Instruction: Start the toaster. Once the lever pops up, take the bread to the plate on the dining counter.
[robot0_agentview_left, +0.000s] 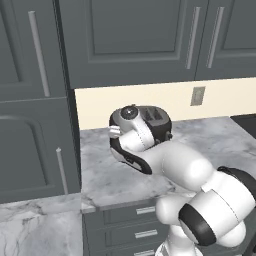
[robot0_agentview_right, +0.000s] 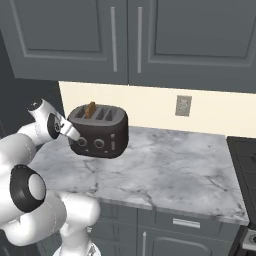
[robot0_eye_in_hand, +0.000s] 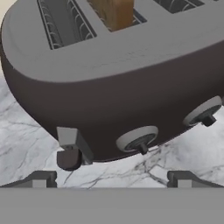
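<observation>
The dark brown toaster stands close in front of the hand, with its silver slotted top facing up. The golden-brown bread stands upright in one slot. The lever, a small dark tab, sticks out low on the front to the left of two round knobs. My gripper is open, fingertips wide apart just below the toaster's front, the left one under the lever, and nothing is held. From the right base view, the gripper is at the left end of the toaster, where the bread sticks up. The arm covers most of the toaster in the left base view.
The toaster sits on a marble worktop with grey drawers below. Dark grey wall cabinets hang above, and a tall cabinet stands at the left. An outlet is on the cream wall. A dark stove edge lies at the right.
</observation>
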